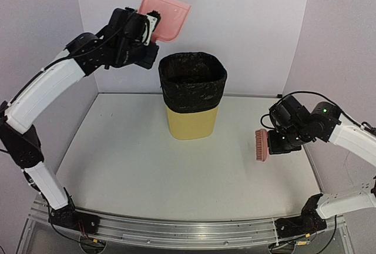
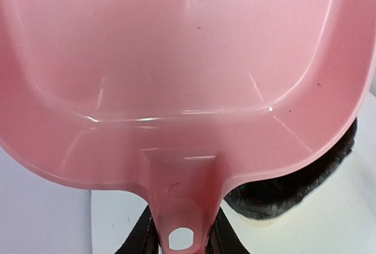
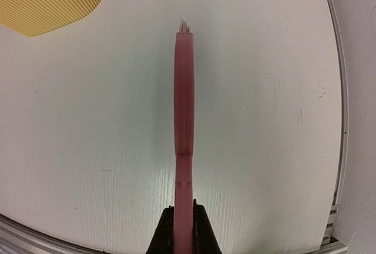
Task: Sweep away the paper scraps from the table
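Right gripper (image 3: 183, 224) (clamping brush (image 3: 184, 119)) above table (image 1: 129, 166); left gripper (image 1: 150, 26) holds dustpan (image 1: 169, 12).

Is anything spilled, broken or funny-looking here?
Nothing looks spilled or broken. The only unusual thing is that the left gripper holds the pink dustpan tipped high in the air near the bin, not down on the table. No paper scraps show on the table.
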### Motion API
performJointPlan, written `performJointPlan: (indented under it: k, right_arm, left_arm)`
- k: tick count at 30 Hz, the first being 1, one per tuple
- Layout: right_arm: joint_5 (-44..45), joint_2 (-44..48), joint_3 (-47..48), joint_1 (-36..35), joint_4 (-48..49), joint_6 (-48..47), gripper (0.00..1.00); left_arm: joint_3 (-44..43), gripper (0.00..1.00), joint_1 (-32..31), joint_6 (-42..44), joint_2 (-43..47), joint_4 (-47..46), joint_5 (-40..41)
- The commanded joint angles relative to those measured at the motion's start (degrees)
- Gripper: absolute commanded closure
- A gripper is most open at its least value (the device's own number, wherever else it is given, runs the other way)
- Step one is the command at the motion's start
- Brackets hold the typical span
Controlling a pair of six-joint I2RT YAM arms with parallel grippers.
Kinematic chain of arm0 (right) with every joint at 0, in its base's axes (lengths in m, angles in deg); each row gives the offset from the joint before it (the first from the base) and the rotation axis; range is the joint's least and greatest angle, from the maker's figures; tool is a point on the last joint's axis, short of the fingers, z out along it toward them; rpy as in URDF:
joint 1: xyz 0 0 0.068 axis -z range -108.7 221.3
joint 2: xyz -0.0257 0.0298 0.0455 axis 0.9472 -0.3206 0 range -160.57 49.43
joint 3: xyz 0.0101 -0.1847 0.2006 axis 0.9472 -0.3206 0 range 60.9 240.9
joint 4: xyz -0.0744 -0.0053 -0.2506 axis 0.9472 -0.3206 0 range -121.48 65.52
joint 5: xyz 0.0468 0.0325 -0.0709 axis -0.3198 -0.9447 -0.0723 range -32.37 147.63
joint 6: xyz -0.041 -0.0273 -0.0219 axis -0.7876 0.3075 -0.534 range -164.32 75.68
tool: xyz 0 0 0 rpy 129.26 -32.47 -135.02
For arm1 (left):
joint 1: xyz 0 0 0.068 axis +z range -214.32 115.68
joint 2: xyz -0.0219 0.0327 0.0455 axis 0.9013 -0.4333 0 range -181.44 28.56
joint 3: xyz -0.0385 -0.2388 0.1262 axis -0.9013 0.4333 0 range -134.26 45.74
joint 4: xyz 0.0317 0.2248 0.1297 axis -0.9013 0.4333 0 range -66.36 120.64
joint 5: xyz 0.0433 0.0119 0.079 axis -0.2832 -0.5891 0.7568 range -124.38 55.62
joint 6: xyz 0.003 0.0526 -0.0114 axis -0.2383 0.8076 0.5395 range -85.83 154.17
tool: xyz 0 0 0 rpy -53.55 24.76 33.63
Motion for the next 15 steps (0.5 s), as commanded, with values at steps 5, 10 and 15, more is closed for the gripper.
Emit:
performJointPlan:
  k: [5,10,15]
  right_arm:
    - [3.54,-1.08,2.34,0.33,0.51,-0.45,1.00]
    - [3.71,-2.52,2.62,0.33,0.54,-0.52,1.00]
    - [3.73,-2.33,1.70,0.33,0.47,0.03,1.00]
  left_arm:
    - [30.53,0.97,-0.08,-35.90,25.51,11.38,-11.89]
    - [47.89,0.97,-0.06,-45.15,34.24,10.87,-16.65]
    - [62.46,0.96,-0.05,-47.16,35.96,4.55,-26.39]
